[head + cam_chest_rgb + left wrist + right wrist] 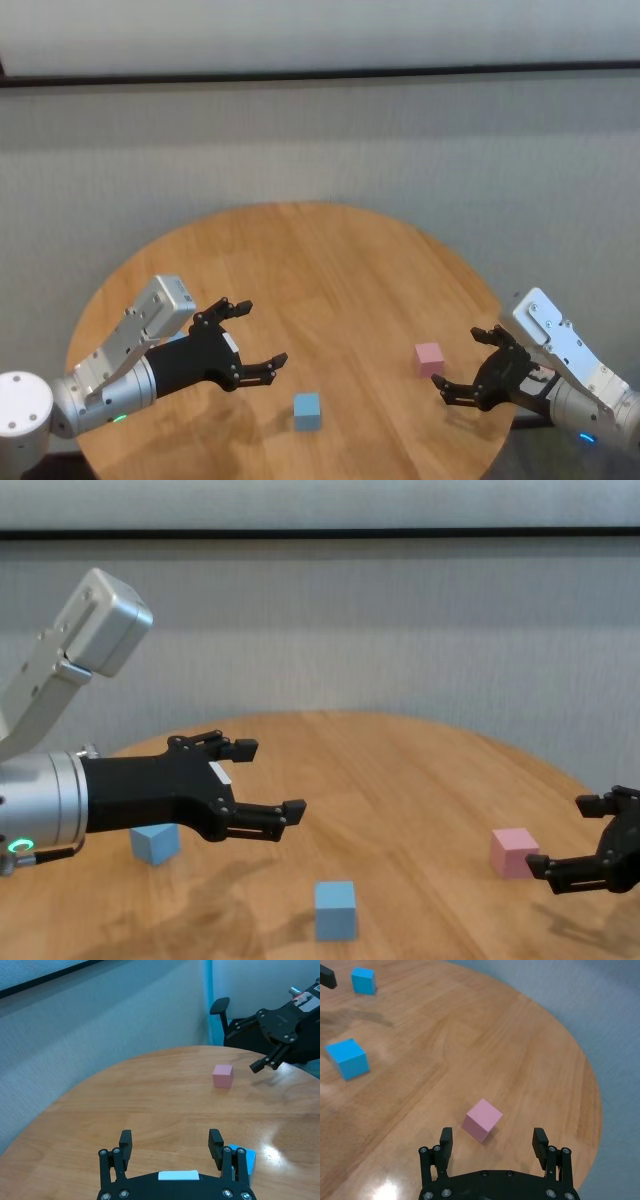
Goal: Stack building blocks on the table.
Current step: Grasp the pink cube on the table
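Nothing is stacked yet. All three blocks sit apart on the round wooden counter (330, 260): the pink block (429, 358) over by the right gripper (470, 367), one blue block (307, 410) near the front between the arms, and the other blue block (155, 842) tucked beside the left gripper (245, 340). Both sets of jaws stand wide open, holding nothing and hovering above the wood. I'd say the whole job is still ahead: every pick and every placement.
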`<state>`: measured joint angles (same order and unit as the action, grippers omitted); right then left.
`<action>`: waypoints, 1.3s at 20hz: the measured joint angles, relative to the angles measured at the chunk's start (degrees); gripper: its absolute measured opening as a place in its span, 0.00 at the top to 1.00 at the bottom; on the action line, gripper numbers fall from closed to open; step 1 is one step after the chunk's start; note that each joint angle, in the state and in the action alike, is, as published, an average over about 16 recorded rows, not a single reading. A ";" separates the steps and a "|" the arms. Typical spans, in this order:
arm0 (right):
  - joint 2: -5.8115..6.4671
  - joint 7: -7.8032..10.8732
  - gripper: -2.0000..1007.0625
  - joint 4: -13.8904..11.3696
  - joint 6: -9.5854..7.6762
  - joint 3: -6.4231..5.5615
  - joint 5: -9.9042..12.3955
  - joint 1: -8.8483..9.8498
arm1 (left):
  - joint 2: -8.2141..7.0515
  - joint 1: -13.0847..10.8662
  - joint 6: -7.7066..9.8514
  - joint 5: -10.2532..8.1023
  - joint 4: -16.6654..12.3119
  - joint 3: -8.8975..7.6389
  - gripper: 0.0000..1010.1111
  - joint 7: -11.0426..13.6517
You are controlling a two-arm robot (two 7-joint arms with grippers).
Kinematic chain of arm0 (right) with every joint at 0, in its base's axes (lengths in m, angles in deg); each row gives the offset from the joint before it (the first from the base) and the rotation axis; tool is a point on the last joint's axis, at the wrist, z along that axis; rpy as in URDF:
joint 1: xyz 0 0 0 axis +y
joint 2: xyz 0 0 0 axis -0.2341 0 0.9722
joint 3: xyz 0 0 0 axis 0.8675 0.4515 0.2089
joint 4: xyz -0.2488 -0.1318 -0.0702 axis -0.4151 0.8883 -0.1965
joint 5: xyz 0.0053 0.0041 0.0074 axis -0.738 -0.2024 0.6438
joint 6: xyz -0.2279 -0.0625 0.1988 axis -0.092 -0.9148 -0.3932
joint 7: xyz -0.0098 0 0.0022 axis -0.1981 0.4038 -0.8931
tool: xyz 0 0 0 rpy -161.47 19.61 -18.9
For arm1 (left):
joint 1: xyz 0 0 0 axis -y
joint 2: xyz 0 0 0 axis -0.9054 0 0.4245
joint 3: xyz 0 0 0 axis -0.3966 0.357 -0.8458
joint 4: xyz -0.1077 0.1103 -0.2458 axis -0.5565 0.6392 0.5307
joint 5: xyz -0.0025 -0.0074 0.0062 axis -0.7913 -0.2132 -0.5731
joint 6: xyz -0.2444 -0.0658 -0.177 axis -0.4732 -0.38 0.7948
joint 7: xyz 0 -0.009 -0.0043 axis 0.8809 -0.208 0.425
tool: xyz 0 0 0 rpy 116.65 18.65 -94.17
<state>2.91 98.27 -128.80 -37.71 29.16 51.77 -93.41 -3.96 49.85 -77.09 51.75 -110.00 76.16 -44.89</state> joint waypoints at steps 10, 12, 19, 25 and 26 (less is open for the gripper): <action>-2.32 0.51 0.00 2.99 0.05 0.29 -1.25 -2.27 | 0.00 0.00 0.00 0.00 0.00 0.00 0.01 0.00; -2.77 0.59 0.00 3.55 0.06 0.35 -1.33 -2.70 | 0.00 0.00 0.00 0.00 0.00 0.00 0.01 0.00; -3.96 0.70 0.00 4.63 -0.32 0.05 -0.65 -3.17 | 0.00 0.00 0.00 0.00 0.00 0.00 0.01 0.00; -4.49 0.70 0.00 4.71 -0.96 -0.39 0.38 -2.79 | 0.00 0.00 0.00 0.00 0.00 0.00 0.01 0.00; -4.53 0.71 0.00 4.68 -1.08 -0.42 0.53 -2.70 | 0.00 0.00 0.00 0.00 0.00 0.00 0.01 0.00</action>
<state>-1.63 98.98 -124.11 -38.80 28.74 52.30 -96.12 -3.96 49.85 -77.09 51.75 -110.00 76.16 -44.89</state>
